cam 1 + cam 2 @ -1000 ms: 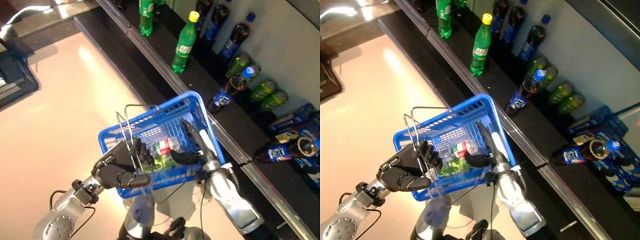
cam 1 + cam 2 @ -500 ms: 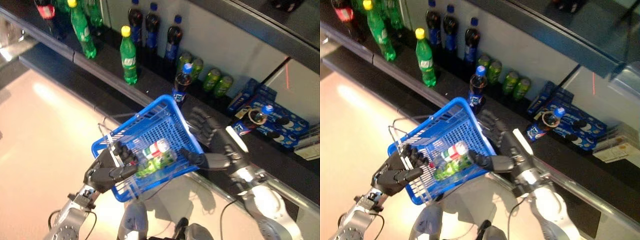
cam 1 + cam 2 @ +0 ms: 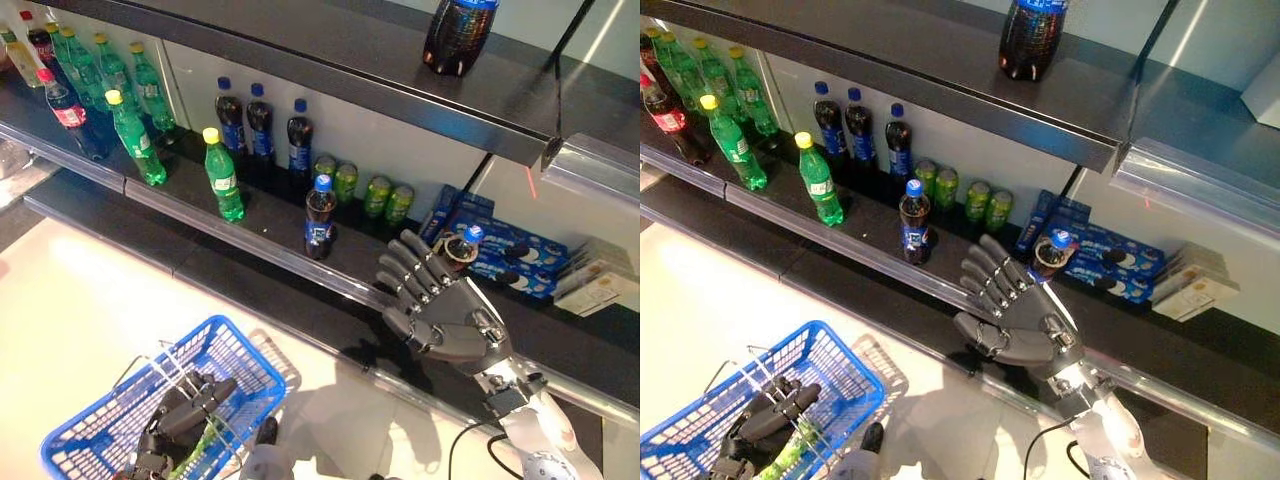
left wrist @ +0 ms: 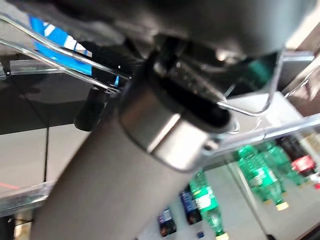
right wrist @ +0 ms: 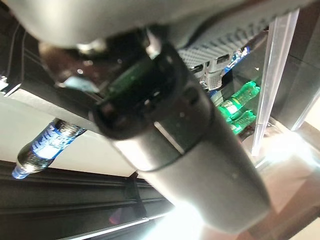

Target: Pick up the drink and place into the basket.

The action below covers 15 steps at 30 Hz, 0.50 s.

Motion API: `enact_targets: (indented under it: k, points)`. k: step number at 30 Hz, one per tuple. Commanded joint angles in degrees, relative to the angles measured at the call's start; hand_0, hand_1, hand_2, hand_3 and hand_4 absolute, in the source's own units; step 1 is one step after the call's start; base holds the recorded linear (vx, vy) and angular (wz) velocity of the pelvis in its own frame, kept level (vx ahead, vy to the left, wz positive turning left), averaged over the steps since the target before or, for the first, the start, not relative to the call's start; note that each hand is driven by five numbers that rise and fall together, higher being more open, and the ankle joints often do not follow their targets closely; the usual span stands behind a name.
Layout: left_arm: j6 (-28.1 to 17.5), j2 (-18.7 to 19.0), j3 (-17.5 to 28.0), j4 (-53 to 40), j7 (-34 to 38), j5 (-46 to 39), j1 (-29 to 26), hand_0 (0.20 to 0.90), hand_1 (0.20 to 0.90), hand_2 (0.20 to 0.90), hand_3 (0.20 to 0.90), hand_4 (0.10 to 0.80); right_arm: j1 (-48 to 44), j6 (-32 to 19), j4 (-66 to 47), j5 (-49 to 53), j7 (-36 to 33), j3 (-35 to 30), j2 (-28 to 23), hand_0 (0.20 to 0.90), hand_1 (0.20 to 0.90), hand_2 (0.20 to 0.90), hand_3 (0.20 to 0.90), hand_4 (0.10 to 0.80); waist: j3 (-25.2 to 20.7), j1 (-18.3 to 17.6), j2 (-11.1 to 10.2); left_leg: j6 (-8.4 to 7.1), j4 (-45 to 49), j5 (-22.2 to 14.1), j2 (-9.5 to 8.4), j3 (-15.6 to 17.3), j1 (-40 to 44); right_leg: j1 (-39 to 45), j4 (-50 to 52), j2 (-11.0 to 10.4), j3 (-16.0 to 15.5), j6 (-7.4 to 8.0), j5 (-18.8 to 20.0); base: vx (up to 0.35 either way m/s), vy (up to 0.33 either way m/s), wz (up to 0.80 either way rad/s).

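Meanwhile, the left robot hand (image 3: 185,418) curls its fingers round the wire handle (image 3: 170,365) of the blue basket (image 3: 100,430) at 7 o'clock, a green drink (image 3: 203,445) lying inside just beside those fingers. At 4 o'clock the right robot hand (image 3: 440,310) hangs empty, fingers spread, before the shelf (image 3: 250,235), nearest a dark bottle (image 3: 320,217) at its 12 o'clock.

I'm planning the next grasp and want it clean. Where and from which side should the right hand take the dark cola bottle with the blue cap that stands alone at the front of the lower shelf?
Probably the mid-body of the cola bottle, from the aisle side. It stands upright and apart at the shelf edge, with cans behind it. The right hand is open, to its right.
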Motion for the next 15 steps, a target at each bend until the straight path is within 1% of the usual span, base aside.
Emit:
enact_targets:
  k: [1,4,6,7,8,9,10,11,12,13,15]
  points:
    - [-10.9,0.3,-1.7,-11.4,-7.6,-4.2,-9.0,0.300,0.300,0.300,0.200,0.100,-2.6,-4.6,-0.4,0.7,1.6,0.9,-1.4,0.900,0.900,0.900,0.900,0.800,-6.3,-1.5,3.1,0.92,0.5,-2.8,1.75,3.3,5.4,-2.2,-1.2,-0.8,1.6,-1.44,6.3,-0.030,0.046,0.06]
    - [-11.7,-0.7,-1.0,-7.3,-5.2,-4.9,-8.8,0.300,0.300,0.300,0.200,0.100,-1.1,-2.0,5.3,-0.8,1.8,2.0,-0.5,0.900,0.900,0.900,0.900,0.800,-6.6,-1.9,3.0,1.13,0.3,-3.1,1.42,3.9,5.5,-2.1,-1.7,-1.2,1.7,-1.39,6.5,-0.025,0.050,0.01]
    - [-12.7,-1.3,-0.3,-5.0,-3.0,-4.4,-8.8,0.300,0.300,0.300,0.200,0.100,-0.5,-1.5,8.5,-3.3,1.7,2.6,0.6,0.900,0.900,0.900,0.900,0.800,-6.6,-2.0,2.9,1.24,0.2,-3.2,1.20,4.0,5.6,-2.0,-2.1,-1.4,1.8,-1.32,6.7,-0.034,0.031,-0.04]
    - [-13.9,-2.3,0.5,-0.6,-0.6,-3.5,-9.3,0.300,0.300,0.300,0.200,0.100,0.3,-1.2,13.1,-5.7,0.9,4.1,1.6,0.900,0.900,0.900,0.900,0.800,-6.7,-2.0,2.8,1.52,-0.2,-3.3,0.76,3.7,5.5,-2.1,-2.4,-1.6,2.3,-1.16,6.9,-0.059,0.017,-0.04]
    - [-15.2,-2.7,0.6,3.2,2.1,-1.8,-10.0,0.300,0.300,0.300,0.200,0.100,0.6,-1.8,17.1,-7.3,0.1,5.0,2.3,0.900,0.900,0.900,0.900,0.800,-6.9,-2.3,2.7,1.70,-0.7,-3.2,0.42,3.2,5.4,-2.0,-2.5,-1.2,3.1,-1.35,6.5,-0.059,0.006,-0.02]
    - [-15.5,-2.7,0.6,4.4,2.5,-1.3,-10.3,0.300,0.300,0.300,0.200,0.100,0.7,-1.9,18.4,-7.8,0.0,5.2,2.5,0.900,0.900,0.900,0.900,0.800,-6.9,-2.4,2.7,1.74,-0.8,-3.2,0.33,2.9,5.4,-2.1,-2.4,-1.0,3.4,-1.44,6.4,-0.053,-0.014,0.03]
    - [-16.1,-2.9,0.3,7.5,4.7,-0.1,-11.4,0.300,0.300,0.300,0.200,0.100,0.5,-2.1,21.5,-8.9,-0.8,5.9,2.9,0.900,0.900,0.900,0.900,0.800,-7.0,-3.0,2.6,1.94,-1.3,-3.1,0.11,1.9,5.3,-2.5,-2.0,-0.1,4.8,-1.88,5.9,-0.061,-0.020,0.17]
    - [-16.2,-3.3,-0.5,10.7,7.5,1.1,-12.9,0.300,0.300,0.300,0.200,0.100,0.5,-2.9,24.1,-10.2,-2.5,6.7,3.4,0.900,0.900,0.900,0.900,0.800,-7.1,-4.2,2.6,2.27,-1.7,-2.9,-0.17,0.3,4.9,-3.2,-1.4,1.9,7.7,-2.86,5.0,-0.071,-0.051,0.32]
    - [-16.5,-3.7,-1.6,14.5,9.8,1.6,-14.6,0.300,0.300,0.300,0.200,0.100,0.8,-3.5,26.7,-11.1,-4.5,7.2,3.9,0.900,0.900,0.900,0.900,0.800,-7.1,-5.6,2.6,2.55,-1.7,-2.6,-0.58,-1.9,4.2,-4.1,-0.2,4.6,11.2,-4.27,3.8,-0.054,-0.083,0.66]
    - [-16.9,-4.1,-2.7,18.9,10.1,2.0,-16.8,0.300,0.300,0.300,0.200,0.100,1.1,-4.1,30.0,-12.3,-6.9,7.7,4.4,0.900,0.900,0.900,0.900,0.800,-6.9,-6.8,2.6,2.54,-1.3,-2.0,-1.17,-4.7,3.4,-4.9,1.2,7.0,13.5,-5.62,2.7,-0.036,-0.096,0.88]
    - [-17.8,-5.4,-3.1,22.0,12.6,1.5,-18.3,0.300,0.300,0.300,0.200,0.100,0.4,-5.6,35.9,-14.3,-7.1,8.6,4.6,0.900,0.900,0.900,0.900,0.800,-6.2,-6.8,2.5,2.09,-0.9,-1.1,-1.42,-6.3,2.3,-5.3,2.4,8.2,12.6,-6.51,2.1,-0.053,-0.079,1.46]
